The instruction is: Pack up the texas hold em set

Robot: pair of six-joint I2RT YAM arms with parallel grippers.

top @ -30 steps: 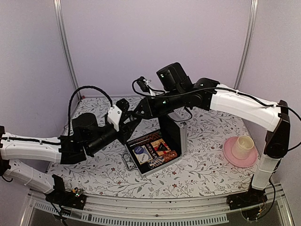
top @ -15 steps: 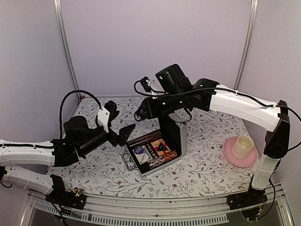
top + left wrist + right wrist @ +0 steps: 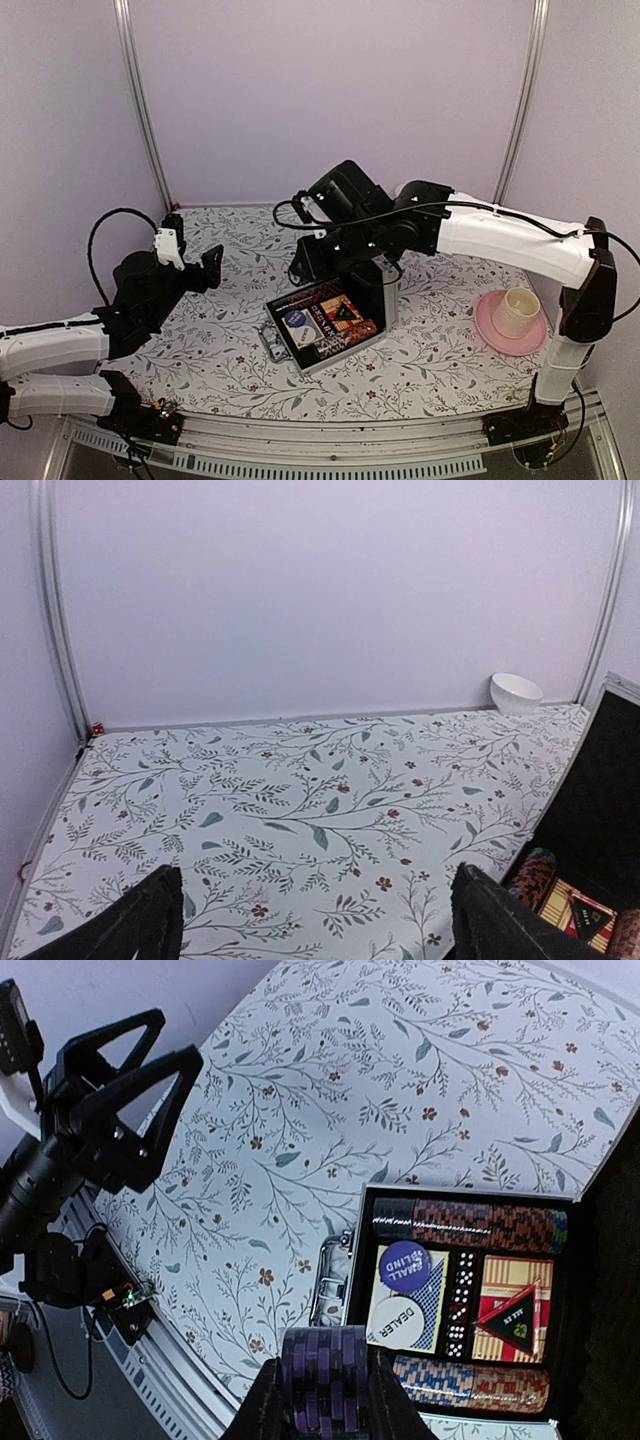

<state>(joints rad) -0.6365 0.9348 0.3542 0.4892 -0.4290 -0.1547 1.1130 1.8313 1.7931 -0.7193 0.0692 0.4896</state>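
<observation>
The silver briefcase (image 3: 300,360) lies open at the table's middle, its black lid (image 3: 372,288) standing upright. Its tray (image 3: 462,1282) holds rows of poker chips (image 3: 470,1224), a blue card deck (image 3: 432,1312), a red card deck (image 3: 508,1305), dice and round buttons (image 3: 398,1320). My right gripper (image 3: 322,1392) is shut on a stack of purple-and-black chips (image 3: 322,1370), hovering over the case's front-left corner (image 3: 303,268). My left gripper (image 3: 195,250) is pulled back to the left, well apart from the case. In the left wrist view it stands wide open (image 3: 320,930) over bare tablecloth.
A cream cup on a pink plate (image 3: 512,318) stands at the right. A small white bowl (image 3: 516,692) sits by the back wall. The case's lid (image 3: 600,810) rises at the right of the left wrist view. Metal rails run along the table's near edge (image 3: 330,450).
My left gripper opened and drew back leftward from the case. The right gripper came lower and slightly left over the case, still holding the purple chips.
</observation>
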